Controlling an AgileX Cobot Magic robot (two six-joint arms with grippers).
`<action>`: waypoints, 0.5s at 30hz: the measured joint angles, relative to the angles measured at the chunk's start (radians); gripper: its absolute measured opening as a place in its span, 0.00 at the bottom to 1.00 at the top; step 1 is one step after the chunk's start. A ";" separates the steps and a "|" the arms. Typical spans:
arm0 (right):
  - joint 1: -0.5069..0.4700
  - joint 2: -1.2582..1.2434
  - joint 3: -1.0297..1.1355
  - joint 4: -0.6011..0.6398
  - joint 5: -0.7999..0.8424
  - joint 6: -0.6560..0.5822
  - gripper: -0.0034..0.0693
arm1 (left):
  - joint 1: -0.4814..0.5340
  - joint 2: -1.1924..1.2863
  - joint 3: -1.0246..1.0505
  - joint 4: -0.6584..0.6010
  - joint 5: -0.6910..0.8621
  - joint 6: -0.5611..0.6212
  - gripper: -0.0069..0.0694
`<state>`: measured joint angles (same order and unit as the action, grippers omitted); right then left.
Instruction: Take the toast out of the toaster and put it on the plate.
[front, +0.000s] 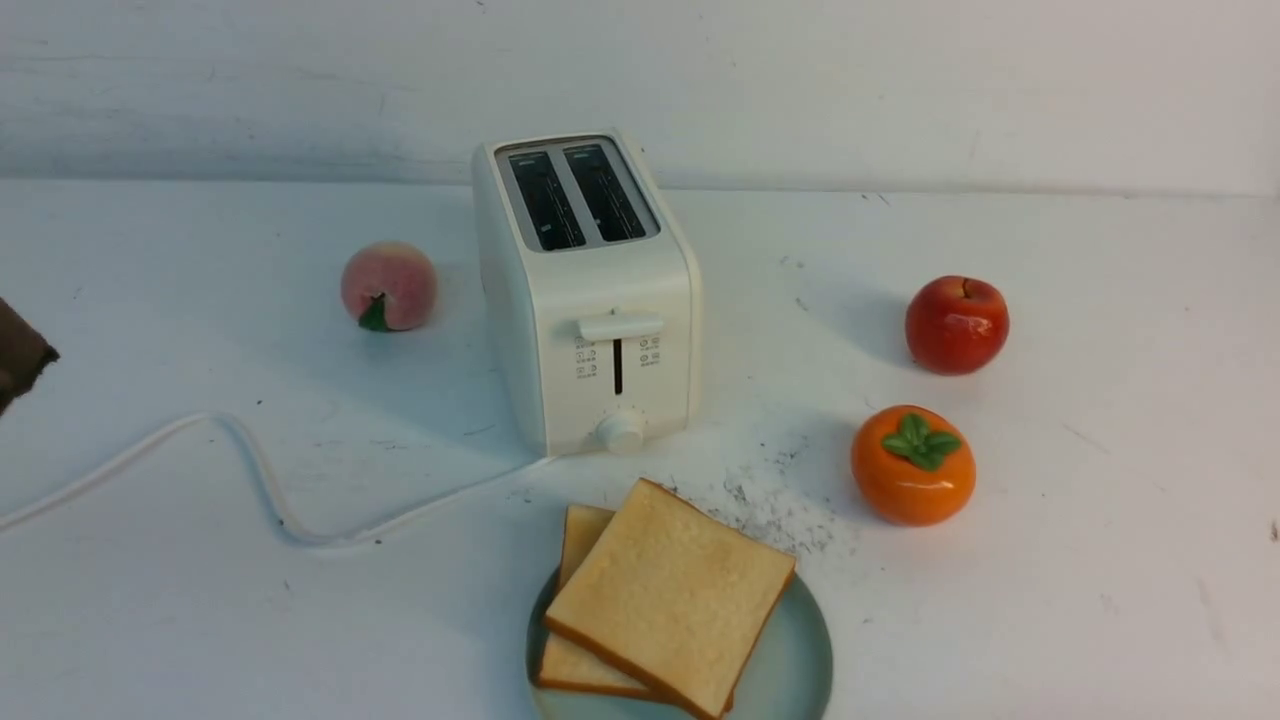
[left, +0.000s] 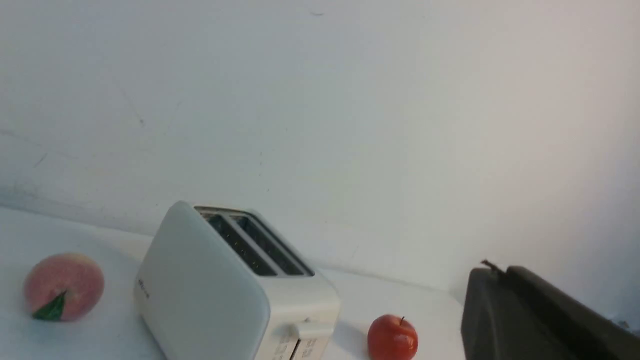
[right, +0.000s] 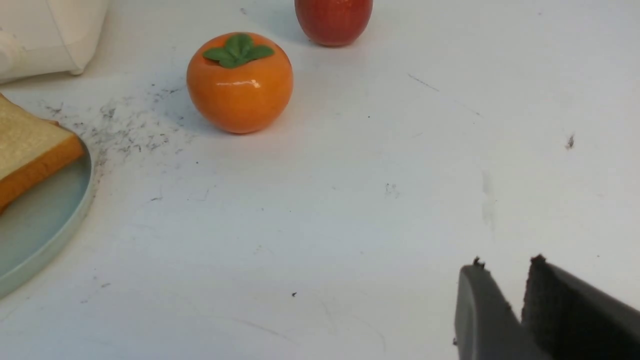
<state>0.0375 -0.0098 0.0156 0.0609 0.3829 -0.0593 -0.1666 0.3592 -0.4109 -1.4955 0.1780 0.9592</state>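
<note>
Persimmon (right: 240, 85) shows in right wrist view; left wrist view lacks it.

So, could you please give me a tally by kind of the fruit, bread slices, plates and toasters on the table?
Peach: 1
Apple: 1
Persimmon: 1
Bread slices, stacked: 2, the upper one partly covering the lower one
Plate: 1
Toaster: 1
Total: 7
</note>
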 joint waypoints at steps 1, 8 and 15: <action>0.000 0.000 0.000 0.000 0.000 0.000 0.25 | 0.000 -0.003 0.015 0.034 0.000 -0.001 0.07; 0.000 0.000 0.000 0.001 0.000 0.000 0.26 | 0.000 -0.097 0.120 0.771 0.140 -0.373 0.08; 0.000 0.000 0.000 0.001 0.000 0.000 0.27 | 0.000 -0.183 0.164 1.526 0.324 -1.192 0.08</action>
<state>0.0375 -0.0098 0.0156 0.0618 0.3829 -0.0593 -0.1666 0.1760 -0.2470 0.0304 0.5019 -0.2329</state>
